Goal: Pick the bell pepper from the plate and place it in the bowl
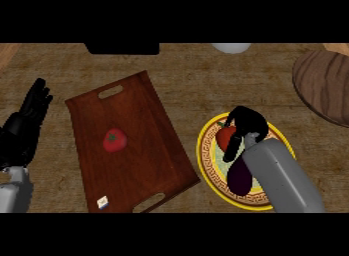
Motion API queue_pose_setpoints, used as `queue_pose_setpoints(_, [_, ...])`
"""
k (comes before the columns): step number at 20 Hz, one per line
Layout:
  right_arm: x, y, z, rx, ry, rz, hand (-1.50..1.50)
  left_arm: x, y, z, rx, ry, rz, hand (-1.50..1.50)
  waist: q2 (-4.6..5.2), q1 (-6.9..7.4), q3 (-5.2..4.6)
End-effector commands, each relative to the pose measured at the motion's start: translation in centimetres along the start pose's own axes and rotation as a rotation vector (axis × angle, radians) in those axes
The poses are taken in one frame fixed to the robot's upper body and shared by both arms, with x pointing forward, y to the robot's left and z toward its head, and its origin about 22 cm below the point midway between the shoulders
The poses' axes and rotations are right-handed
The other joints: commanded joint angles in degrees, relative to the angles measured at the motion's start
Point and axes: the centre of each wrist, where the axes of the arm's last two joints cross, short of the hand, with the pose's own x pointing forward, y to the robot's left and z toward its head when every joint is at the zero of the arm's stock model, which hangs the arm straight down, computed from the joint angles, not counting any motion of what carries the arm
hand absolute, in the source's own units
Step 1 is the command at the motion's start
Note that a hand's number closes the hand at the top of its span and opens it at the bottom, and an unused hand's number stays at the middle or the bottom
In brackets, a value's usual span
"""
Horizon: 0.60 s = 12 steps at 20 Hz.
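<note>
2 hands show in the head view, 1 at each side of the counter (192,65). The right hand (248,126) comes in from the lower right on its grey forearm (284,177) and sits over the yellow-rimmed plate (203,150). Its fingers are curled down over the red bell pepper (226,137), which lies on the upper left part of the plate; the hand hides much of the pepper, and whether the fingers have closed fully around it cannot be told, though they bend around its right side and top. A dark purple eggplant (239,176) lies on the same plate, just below the pepper and partly under the forearm.

The left hand (23,125) rests at the left edge of the view, fingers straight and pointing up, holding nothing.

Between the 2 hands lies a dark wooden tray (144,115), tilted in the view, with a slot handle at each end. A red tomato (115,140) sits near its middle, and a small white sticker (102,202) is near its lower left corner. The tray's right edge is just beside the plate.

A brown wooden bowl (332,87) stands at the upper right, well apart from the plate, partly cut off by the view's edge. At the top edge are a black object (122,48) and a white object (231,47), both cut off.
</note>
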Motion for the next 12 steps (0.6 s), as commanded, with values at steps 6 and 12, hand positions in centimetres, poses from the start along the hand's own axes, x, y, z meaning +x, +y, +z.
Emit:
queue_pose_setpoints(6, [-1.0, 2.8, -1.4, -0.046, -0.051, -0.002, 1.50, -0.6, 1.6, -1.2, 0.015, 0.000, -0.006, 0.00, 0.53, -0.10, 0.41])
queue_pose_setpoints(12, [-1.4, -1.4, -2.1, -0.234, 0.015, 0.002, 1.50, -0.7, 1.5, -0.1, -0.014, -0.011, -0.006, 0.00, 0.55, 0.23, 0.41])
